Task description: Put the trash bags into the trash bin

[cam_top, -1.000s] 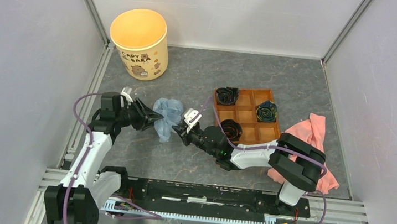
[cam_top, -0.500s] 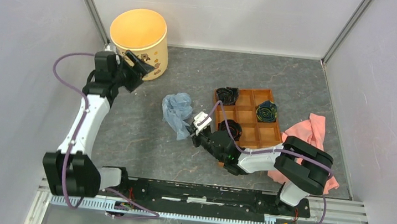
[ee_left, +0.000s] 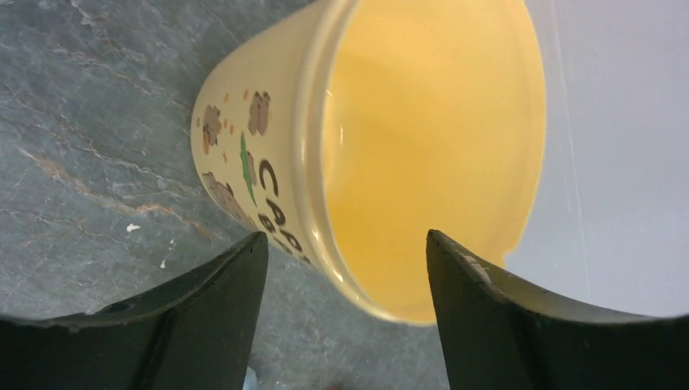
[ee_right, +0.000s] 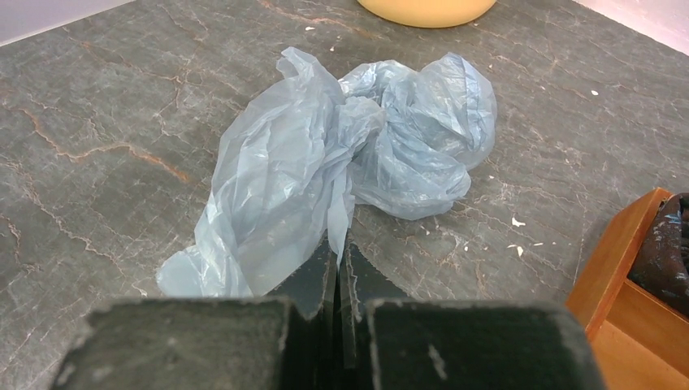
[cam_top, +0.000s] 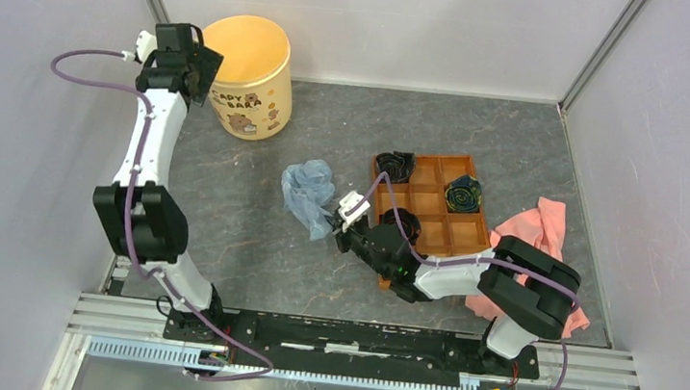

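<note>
- The trash bag (cam_top: 308, 191) lies crumpled on the bench (cam_top: 239, 242) at the middle of the top view, just left of the orange tray (cam_top: 429, 204) and well apart from the trash bin (cam_top: 251, 113)
- The trash bin stands upright in the upper left corner; the left wrist view looks into its mouth, and what shows of the inside is bare yellow, so no bag is in it yet
- The right gripper (cam_top: 338, 221) sits low at the bag's lower right edge; in its wrist view the fingers are pressed together, and a thin fold of the pale blue film runs down between the tips, so it looks clamped on the bag
- Most of the bag spreads out ahead of that gripper, resting on the bench, not lifted
- The left gripper (cam_top: 202, 62) is up beside the bin's left rim with its fingers apart and nothing between them; the bin's wall and rim show in the gap
- A pink cloth (cam_top: 542, 237) lies at the right, no part of the job
- Judged from this, the task is at an early stage: the bag is gripped, but the carry across to the upper left and the drop into the bin are both left to do
</note>
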`<action>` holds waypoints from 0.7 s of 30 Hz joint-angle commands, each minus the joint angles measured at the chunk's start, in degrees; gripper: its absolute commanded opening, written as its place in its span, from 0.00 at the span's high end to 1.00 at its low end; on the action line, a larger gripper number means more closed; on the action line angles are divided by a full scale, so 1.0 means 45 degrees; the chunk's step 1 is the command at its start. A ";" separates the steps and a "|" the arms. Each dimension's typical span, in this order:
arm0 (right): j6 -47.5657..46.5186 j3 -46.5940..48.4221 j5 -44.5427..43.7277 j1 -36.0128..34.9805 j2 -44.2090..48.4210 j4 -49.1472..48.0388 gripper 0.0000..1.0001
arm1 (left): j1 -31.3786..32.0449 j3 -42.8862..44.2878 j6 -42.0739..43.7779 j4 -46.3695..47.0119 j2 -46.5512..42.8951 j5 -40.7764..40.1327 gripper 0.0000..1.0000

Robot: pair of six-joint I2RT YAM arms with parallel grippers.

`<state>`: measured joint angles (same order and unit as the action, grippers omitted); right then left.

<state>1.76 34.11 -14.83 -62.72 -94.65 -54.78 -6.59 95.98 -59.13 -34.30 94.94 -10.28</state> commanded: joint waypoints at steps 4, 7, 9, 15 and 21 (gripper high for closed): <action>0.0033 0.0602 0.0369 0.0192 -0.0177 -0.0428 1.00 | -0.0271 0.1448 -0.1506 -0.1374 0.1696 -0.0284 0.26; 0.0095 0.0623 0.0504 0.0216 -0.0230 -0.0442 1.00 | -0.0314 0.1658 -0.1394 -0.1126 0.2071 0.0281 0.34; 0.0237 0.0643 0.0727 0.0284 -0.0274 -0.0509 1.00 | -0.0324 0.1880 -0.1200 -0.1135 0.2172 0.0381 0.42; 0.0410 0.0785 0.1253 0.0300 -0.0465 -0.0598 1.00 | -0.0335 0.1470 -0.1039 -0.1324 0.1589 -0.0283 0.66; 0.0514 0.0744 0.1369 0.0325 -0.0452 -0.0560 1.00 | -0.0451 0.1336 -0.0171 -0.2108 0.0518 -0.0488 0.86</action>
<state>3.36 35.59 -9.98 -61.43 -96.42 -54.81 -8.19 100.97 -62.08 -43.29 103.66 -10.20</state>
